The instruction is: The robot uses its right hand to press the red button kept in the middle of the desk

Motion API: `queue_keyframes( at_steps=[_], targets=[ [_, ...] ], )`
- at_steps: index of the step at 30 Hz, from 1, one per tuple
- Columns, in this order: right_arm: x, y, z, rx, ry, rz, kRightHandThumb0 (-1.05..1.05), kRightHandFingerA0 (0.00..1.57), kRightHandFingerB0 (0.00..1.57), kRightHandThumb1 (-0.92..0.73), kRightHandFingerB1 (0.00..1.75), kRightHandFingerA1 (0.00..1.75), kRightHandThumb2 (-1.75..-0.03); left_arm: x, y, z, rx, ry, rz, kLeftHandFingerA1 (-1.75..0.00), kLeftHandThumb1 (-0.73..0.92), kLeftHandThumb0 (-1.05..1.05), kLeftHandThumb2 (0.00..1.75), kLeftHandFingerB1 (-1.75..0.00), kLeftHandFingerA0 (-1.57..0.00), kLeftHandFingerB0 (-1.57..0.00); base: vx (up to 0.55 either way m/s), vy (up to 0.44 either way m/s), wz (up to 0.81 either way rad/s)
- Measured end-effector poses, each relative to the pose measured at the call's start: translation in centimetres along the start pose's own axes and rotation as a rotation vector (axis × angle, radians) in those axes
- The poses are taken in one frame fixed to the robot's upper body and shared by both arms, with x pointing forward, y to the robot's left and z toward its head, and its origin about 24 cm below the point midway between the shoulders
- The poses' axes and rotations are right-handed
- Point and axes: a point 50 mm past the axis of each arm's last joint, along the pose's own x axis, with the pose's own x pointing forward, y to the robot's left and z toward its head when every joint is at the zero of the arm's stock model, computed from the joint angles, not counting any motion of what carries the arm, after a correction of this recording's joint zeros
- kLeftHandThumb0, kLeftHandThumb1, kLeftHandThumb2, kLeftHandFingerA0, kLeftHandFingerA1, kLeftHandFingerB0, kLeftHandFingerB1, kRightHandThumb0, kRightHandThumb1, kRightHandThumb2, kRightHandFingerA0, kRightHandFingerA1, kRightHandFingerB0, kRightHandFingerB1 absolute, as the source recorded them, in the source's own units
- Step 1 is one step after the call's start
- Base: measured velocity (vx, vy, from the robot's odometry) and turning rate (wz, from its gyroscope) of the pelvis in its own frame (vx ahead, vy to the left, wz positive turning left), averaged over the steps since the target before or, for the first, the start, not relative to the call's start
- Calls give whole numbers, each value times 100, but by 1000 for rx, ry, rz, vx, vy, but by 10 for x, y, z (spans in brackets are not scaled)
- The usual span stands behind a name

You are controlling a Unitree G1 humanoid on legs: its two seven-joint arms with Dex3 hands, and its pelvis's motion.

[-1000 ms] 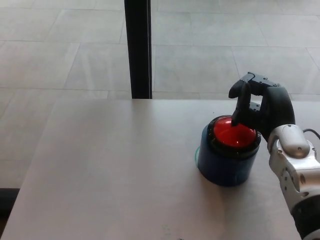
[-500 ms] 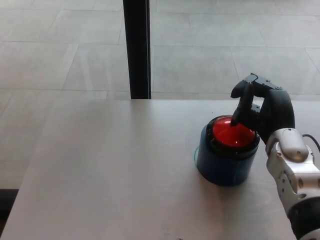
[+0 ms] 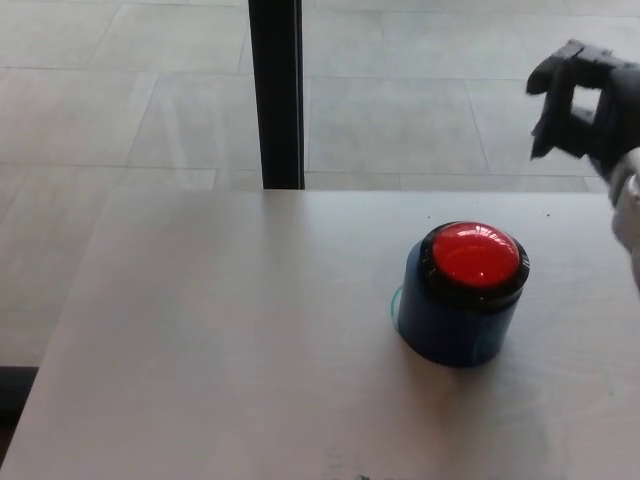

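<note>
Showing pale desk (image 3: 220,340), tiled floor (image 3: 130,90), black post (image 3: 276,95)

Right black three-fingered hand (image 3: 585,100) up at upper right edge of head view, raised in the air, holding nothing. Fingers (image 3: 549,118) curled loosely, apart, tips pointing down-left; motion-blurred. Pale grey wrist segment (image 3: 627,195) shows just below at right edge; left hand out of frame.

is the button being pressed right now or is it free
Free. The red button sits uncovered on its blue base, and the right robot hand is raised well above and beyond it, touching nothing.
</note>
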Motion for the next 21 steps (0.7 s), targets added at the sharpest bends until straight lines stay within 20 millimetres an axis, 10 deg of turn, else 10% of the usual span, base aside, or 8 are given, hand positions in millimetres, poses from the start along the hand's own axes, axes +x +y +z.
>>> queue_keyframes(
  at_steps=[1,12,13,14,16,17,20,21],
  targets=[
    [1,-4,4,-1,-7,-6,-11,98,83,-44,158,175,-143,0,0,0,1,1,0,-95,90,-56,110,-81,-39,-28,0,0,0],
    [-20,-82,15,-24,-36,-167,-10,91,76,-56,148,175,-121,-1,5,-7,-4,18,6,-93,92,-56,107,-74,-33,-13,0,0,0],
    [-26,-96,9,-26,-19,-203,-11,95,80,-55,139,175,-119,-1,5,-7,-4,18,7,-111,92,-54,102,-89,-19,-14,0,0,0],
    [-29,-103,6,-24,-10,-222,-18,120,88,-58,111,137,-117,-1,6,-7,-4,19,7,-113,92,-53,103,-94,-22,-17,0,0,0],
    [-43,-133,-4,0,20,-309,-18,120,88,-58,111,137,-117,-1,5,-7,0,19,7,-113,92,-53,103,-94,-22,-17,0,0,0],
    [-49,-144,-7,13,26,-344,-18,96,82,-61,109,175,-101,-1,5,-8,2,19,6,-112,91,-55,101,-88,-23,-12,0,0,0],
    [-68,-178,-9,61,21,-449,-28,117,89,-60,85,165,-89,-1,4,-6,1,15,3,-92,92,-54,110,-74,-31,-11,0,0,0],
    [-74,-187,-9,69,18,-480,-43,128,79,-53,81,141,-99,-1,4,-6,-1,15,3,-111,92,-54,102,-83,-16,-3,0,0,0]
  ],
)
